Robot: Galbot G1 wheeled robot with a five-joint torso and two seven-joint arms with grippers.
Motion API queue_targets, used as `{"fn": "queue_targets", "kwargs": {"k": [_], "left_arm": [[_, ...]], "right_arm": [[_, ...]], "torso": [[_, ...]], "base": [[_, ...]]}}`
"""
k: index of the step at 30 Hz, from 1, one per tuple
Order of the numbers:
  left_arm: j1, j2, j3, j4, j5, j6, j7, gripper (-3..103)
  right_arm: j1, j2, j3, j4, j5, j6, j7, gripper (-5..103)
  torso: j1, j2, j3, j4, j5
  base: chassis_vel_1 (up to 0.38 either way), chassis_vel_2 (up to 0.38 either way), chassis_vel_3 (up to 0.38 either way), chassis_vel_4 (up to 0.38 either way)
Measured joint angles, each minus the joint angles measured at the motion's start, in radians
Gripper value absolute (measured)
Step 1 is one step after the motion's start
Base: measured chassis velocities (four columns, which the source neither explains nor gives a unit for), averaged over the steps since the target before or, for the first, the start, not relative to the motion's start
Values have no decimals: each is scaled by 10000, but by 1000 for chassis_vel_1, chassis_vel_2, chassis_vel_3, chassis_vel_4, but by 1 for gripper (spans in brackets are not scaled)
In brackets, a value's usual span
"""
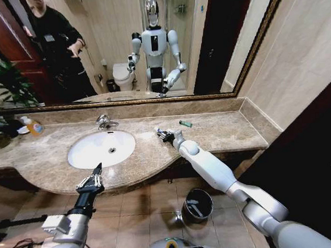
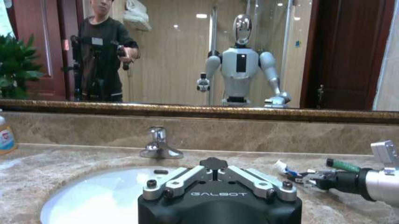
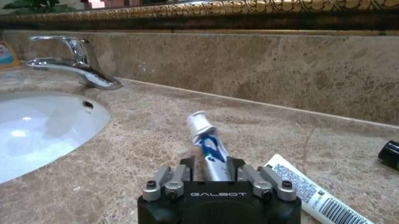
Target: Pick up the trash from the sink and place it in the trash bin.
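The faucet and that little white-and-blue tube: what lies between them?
Bare marble counter separates the faucet from the white-and-blue tube, seen in the right wrist view.

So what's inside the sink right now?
The sink basin looks bare apart from its drain. The left gripper hides part of the near side. The litter lies on the counter: the right gripper straddles a white-and-blue tube.

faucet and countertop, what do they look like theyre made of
Faucet: looks like chromed metal, polished; it mirrors its surroundings and carries bright highlights. Countertop: looks like polished beige-brown marble or similar stone, going by the mottled veining and soft sheen; a stone-look laminate can't be ruled out.
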Motion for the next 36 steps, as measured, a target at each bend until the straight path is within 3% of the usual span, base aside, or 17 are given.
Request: {"fn": "queue_targets", "kwargs": {"k": [6, 8, 10, 17, 23, 30, 36], "left_arm": [[0, 0, 0, 0, 0, 0, 0, 0], [0, 0, 0, 0, 0, 0, 0, 0], [0, 0, 0, 0, 0, 0, 0, 0], [0, 0, 0, 0, 0, 0, 0, 0], [0, 0, 0, 0, 0, 0, 0, 0], [0, 0, 0, 0, 0, 0, 0, 0], [0, 0, 0, 0, 1, 0, 0, 0]], "right_arm": [[6, -66, 68, -16, -4, 66, 9, 8], [4, -73, 80, -16, -10, 81, 14, 8], [-73, -101, 117, 67, -19, 102, 58, 0], [-492, -400, 283, 1035, 101, 100, 440, 0], [-1175, -1074, 674, 2822, 662, 31, 993, 0], [-2380, -1928, 1844, 4977, 1121, -32, 1212, 0], [-4522, -2933, 3511, 6820, 1237, -110, 938, 0]], "torso": [[0, 0, 0, 0, 0], [0, 0, 0, 0, 0], [0, 0, 0, 1, 0], [1, 0, 0, 1, 1], [0, 0, 0, 0, 1], [0, 0, 0, 1, 2], [0, 0, -1, -1, 2]], "base": [[0, 0, 0, 0], [0, 0, 0, 0], [0, 0, 0, 0], [0, 0, 0, 0], [0, 0, 0, 0], [0, 0, 0, 0], [0, 0, 0, 0]]}}
